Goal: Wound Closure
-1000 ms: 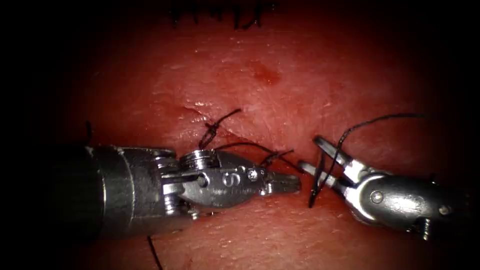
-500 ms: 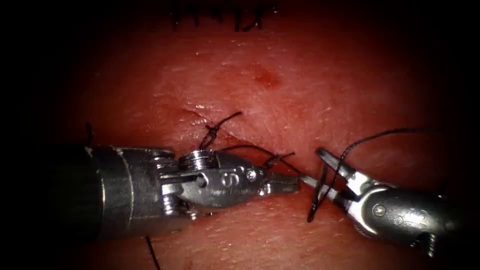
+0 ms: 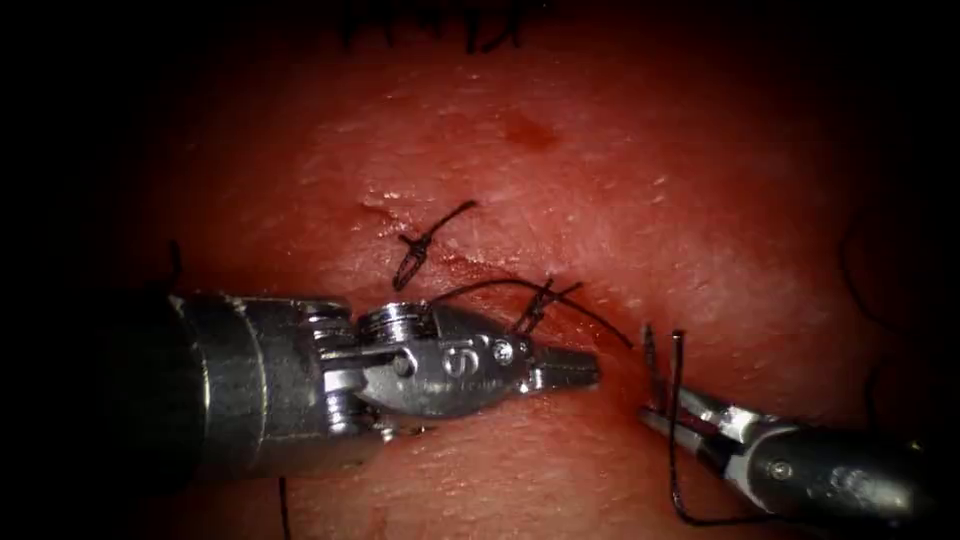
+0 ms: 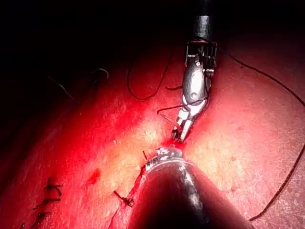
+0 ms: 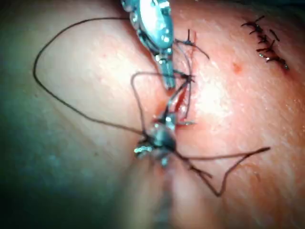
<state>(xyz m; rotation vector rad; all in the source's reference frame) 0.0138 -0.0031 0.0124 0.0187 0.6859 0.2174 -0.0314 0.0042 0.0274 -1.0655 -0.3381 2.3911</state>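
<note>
L tool (image 3: 570,368) lies across the tissue (image 3: 600,190) from the endoscope view's left, tip just below the lower knot (image 3: 533,308) on the cut (image 3: 470,265). Jaws look closed w/ nothing visible between them; a strand of thread (image 3: 590,318) runs from that knot past the tip toward the R side, touching or merely passing, can't tell.

R tool (image 3: 668,412) comes in low from the right. Jaws sit narrow, nearly together, w/ dark thread lying across them: two dark pieces stand up above the tip, one hangs down and curls under the shaft. Reads as not clamped on the tissue; whether on thread or needle, can't tell. Needle not made out; no curved steel visible in the tissue or in the L tool.

A second knot (image 3: 415,250) sits further up the cut, short tails sticking out. Older stitches (image 3: 440,25) at the far top edge. Small spot of red fluid (image 3: 528,130) above the cut.

Handling, as judgement: thread is light, limp, no stiffness, prob slick from the wet surface, so it likely slips unless gripped flat in the jaws, and it may fray if crushed hard. Best hold prob on a free strand well off the knot. Tissue looks soft, moist, tears easily near the cut edge.
</note>
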